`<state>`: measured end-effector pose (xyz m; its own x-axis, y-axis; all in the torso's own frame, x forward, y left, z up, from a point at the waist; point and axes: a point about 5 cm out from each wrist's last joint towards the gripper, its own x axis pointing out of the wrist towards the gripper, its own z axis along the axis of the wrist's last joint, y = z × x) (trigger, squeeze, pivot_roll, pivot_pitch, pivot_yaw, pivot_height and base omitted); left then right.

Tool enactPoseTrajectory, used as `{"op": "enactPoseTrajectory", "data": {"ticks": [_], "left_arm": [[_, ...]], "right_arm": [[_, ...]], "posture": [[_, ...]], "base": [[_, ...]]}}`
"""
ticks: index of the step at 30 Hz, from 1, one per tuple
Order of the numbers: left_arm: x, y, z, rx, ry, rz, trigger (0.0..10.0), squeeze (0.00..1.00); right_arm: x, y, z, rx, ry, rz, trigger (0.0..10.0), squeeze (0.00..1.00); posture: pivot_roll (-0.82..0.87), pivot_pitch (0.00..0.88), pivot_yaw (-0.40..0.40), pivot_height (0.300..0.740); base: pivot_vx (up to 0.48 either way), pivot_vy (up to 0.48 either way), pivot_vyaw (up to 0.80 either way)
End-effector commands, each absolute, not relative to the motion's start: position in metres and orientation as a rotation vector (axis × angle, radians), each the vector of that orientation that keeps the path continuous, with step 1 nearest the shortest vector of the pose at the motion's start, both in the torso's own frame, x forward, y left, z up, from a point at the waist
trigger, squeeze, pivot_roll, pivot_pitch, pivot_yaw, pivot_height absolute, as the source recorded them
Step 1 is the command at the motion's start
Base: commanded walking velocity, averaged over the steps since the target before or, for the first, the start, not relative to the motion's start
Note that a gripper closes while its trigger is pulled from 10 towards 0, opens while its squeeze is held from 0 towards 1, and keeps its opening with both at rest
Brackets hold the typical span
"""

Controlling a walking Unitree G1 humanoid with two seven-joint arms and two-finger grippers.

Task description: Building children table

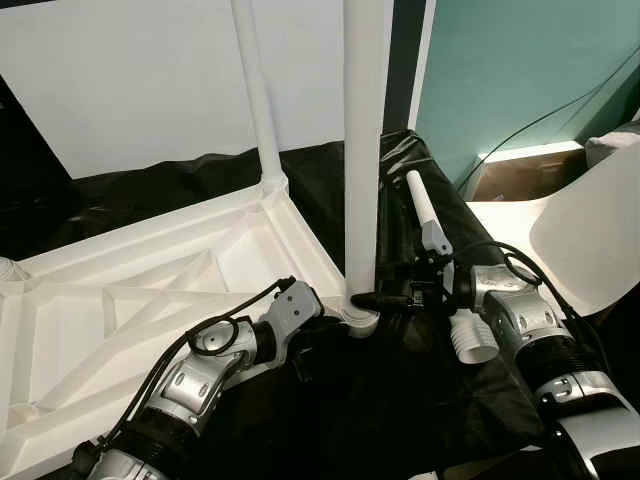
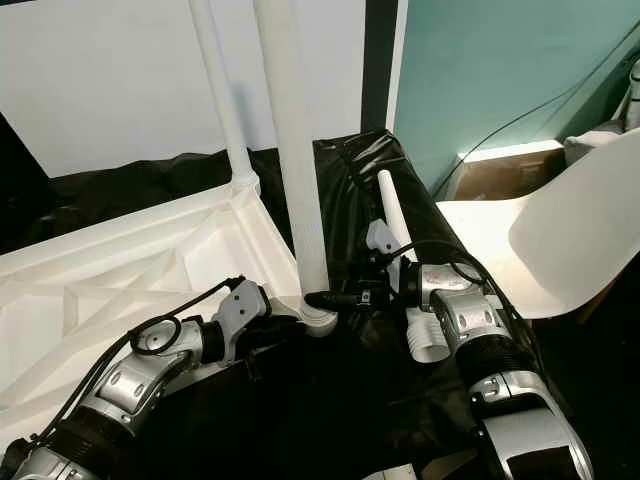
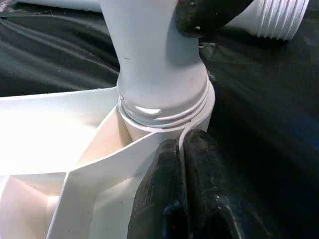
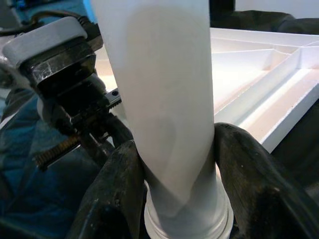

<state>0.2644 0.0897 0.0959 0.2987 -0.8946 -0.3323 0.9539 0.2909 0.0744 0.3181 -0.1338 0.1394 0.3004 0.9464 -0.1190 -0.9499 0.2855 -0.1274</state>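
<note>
at the upturned white tabletop's near corner, the right gripper clamps its fingers around the smooth round upright leg just above its threaded socket; the left gripper, fingers pressed together, touches the ribbed plastic corner.

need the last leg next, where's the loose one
The loose leg lies on the black sheet at the robot's right, just beside the right claw.

Head cameras look down at the upright table leg; both wrist cameras face its base closely from opposite sides.
</note>
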Motion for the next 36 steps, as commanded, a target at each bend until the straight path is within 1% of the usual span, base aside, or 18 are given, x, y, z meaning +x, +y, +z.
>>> {"op": "enactPoseTrajectory", "data": {"ticks": [1, 2, 3, 5, 7, 8, 10, 11, 15, 25, 26, 27, 28, 29, 32, 33, 34, 36], "left_arm": [[0.240, 0.084, 0.066, 0.175, 0.386, -1.398, 10.0, 0.00], [0.240, 0.084, 0.066, 0.175, 0.386, -1.398, 10.0, 0.00], [0.240, 0.084, 0.066, 0.175, 0.385, -1.396, 10.0, 0.00], [0.240, 0.084, 0.066, 0.175, 0.385, -1.396, 10.0, 0.00], [0.240, 0.084, 0.066, 0.173, 0.383, -1.394, 10.0, 0.00], [0.240, 0.084, 0.066, 0.173, 0.383, -1.394, 10.0, 0.00], [0.239, 0.085, 0.065, 0.175, 0.386, -1.398, 10.0, 0.00], [0.239, 0.085, 0.065, 0.175, 0.386, -1.398, 10.0, 0.00], [0.240, 0.084, 0.066, 0.180, 0.388, -1.407, 10.0, 0.00], [0.238, 0.084, 0.066, 0.174, 0.387, -1.412, 10.0, 0.00], [0.238, 0.084, 0.066, 0.173, 0.389, -1.410, 10.0, 0.00], [0.237, 0.085, 0.066, 0.173, 0.391, -1.409, 10.0, 0.00], [0.237, 0.085, 0.066, 0.171, 0.392, -1.408, 10.0, 0.00], [0.237, 0.085, 0.066, 0.171, 0.392, -1.408, 10.0, 0.00], [0.237, 0.085, 0.065, 0.169, 0.392, -1.407, 10.0, 0.00], [0.237, 0.084, 0.066, 0.168, 0.392, -1.408, 10.0, 0.00], [0.238, 0.084, 0.066, 0.168, 0.390, -1.409, 10.0, 0.00], [0.238, 0.083, 0.066, 0.168, 0.388, -1.411, 10.0, 0.00]], "right_arm": [[0.317, -0.129, 0.141, -0.095, -0.036, 1.140, 0.0, 0.00], [0.317, -0.129, 0.141, -0.095, -0.036, 1.140, 0.0, 0.00], [0.315, -0.125, 0.140, -0.072, -0.075, 1.049, 0.0, 0.00], [0.315, -0.125, 0.140, -0.072, -0.075, 1.049, 0.0, 0.00], [0.306, -0.120, 0.141, -0.008, -0.209, 0.767, 0.0, 0.00], [0.306, -0.120, 0.141, -0.008, -0.209, 0.767, 0.0, 0.00], [0.301, -0.127, 0.144, 0.035, -0.281, 0.566, 0.0, 0.00], [0.301, -0.127, 0.144, 0.035, -0.281, 0.566, 0.0, 0.00], [0.305, -0.138, 0.145, 0.066, -0.315, 0.339, 0.0, 0.00], [0.298, -0.125, 0.146, 0.058, -0.302, 0.320, 0.0, 0.00], [0.296, -0.117, 0.144, 0.049, -0.282, 0.388, 2.2, 0.14], [0.294, -0.112, 0.142, 0.043, -0.266, 0.439, 10.0, 1.00], [0.293, -0.104, 0.138, 0.052, -0.227, 0.556, 10.0, 1.00], [0.293, -0.104, 0.138, 0.052, -0.227, 0.556, 10.0, 1.00], [0.293, -0.095, 0.135, 0.036, -0.176, 0.732, 10.0, 1.00], [0.294, -0.095, 0.135, 0.021, -0.158, 0.808, 10.0, 0.60], [0.295, -0.098, 0.135, -0.024, -0.138, 0.909, 10.0, 0.00], [0.295, -0.105, 0.134, -0.077, -0.105, 1.031, 10.0, 0.00]], "posture": [[0.04, 0.000, -0.016, 0.740], [0.04, 0.000, -0.016, 0.740], [0.04, 0.000, -0.018, 0.740], [0.04, 0.000, -0.018, 0.740], [0.04, 0.000, -0.018, 0.740], [0.04, 0.000, -0.018, 0.740], [0.04, 0.000, -0.014, 0.740], [0.04, 0.000, -0.014, 0.740], [0.03, 0.000, -0.010, 0.740], [0.04, 0.000, -0.007, 0.740], [0.04, 0.000, -0.008, 0.740], [0.04, 0.000, -0.008, 0.740], [0.04, 0.000, -0.008, 0.740], [0.04, 0.000, -0.008, 0.740], [0.04, 0.000, -0.008, 0.740], [0.03, 0.000, -0.006, 0.740], [0.03, 0.000, -0.006, 0.740], [0.03, 0.000, -0.006, 0.740]], "base": [[0.000, 0.000, 0.00], [0.000, 0.000, 0.00], [0.000, 0.000, 0.00], [0.000, 0.000, 0.00], [0.000, 0.000, 0.00], [0.000, 0.000, 0.00], [0.000, 0.000, 0.00], [0.000, 0.000, 0.00], [0.000, 0.000, 0.00], [0.000, 0.000, 0.00], [0.000, 0.000, 0.00], [0.000, 0.000, 0.00], [0.000, 0.000, 0.00], [0.000, 0.000, 0.00], [0.000, 0.000, 0.00], [0.000, 0.000, 0.00], [0.000, 0.000, 0.00], [0.000, 0.000, 0.00]]}}
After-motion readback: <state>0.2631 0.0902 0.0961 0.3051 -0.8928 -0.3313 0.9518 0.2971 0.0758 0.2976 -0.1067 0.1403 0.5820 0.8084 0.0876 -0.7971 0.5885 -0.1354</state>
